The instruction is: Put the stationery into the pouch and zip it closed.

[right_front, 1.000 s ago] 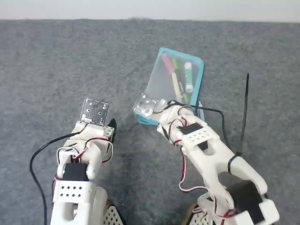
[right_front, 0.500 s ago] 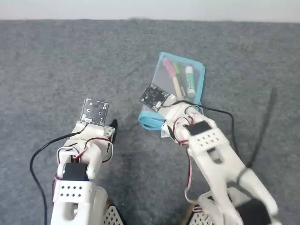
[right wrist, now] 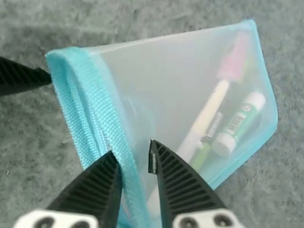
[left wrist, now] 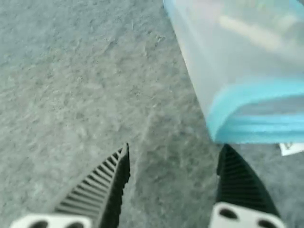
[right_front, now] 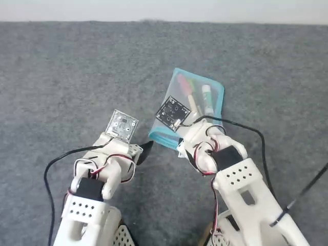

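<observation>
A translucent pouch with blue trim lies on the grey carpet. Inside it are a pink marker, a pale pen and a glue stick. My right gripper is shut on the pouch's blue zipper edge at its near end, and in the high view the right gripper sits at that end. My left gripper stands open just short of the pouch's near corner, low over the carpet. In the high view the left gripper is beside that corner, not touching it.
Grey carpet covers the whole table, with open room to the left and far side. A black cable runs along the right arm. A small white tag hangs at the pouch's near end.
The left arm swung right until its open gripper reached the pouch's near corner. The right arm shifted back and turned at the wrist, still on the zipper edge; the pouch turned slightly.
</observation>
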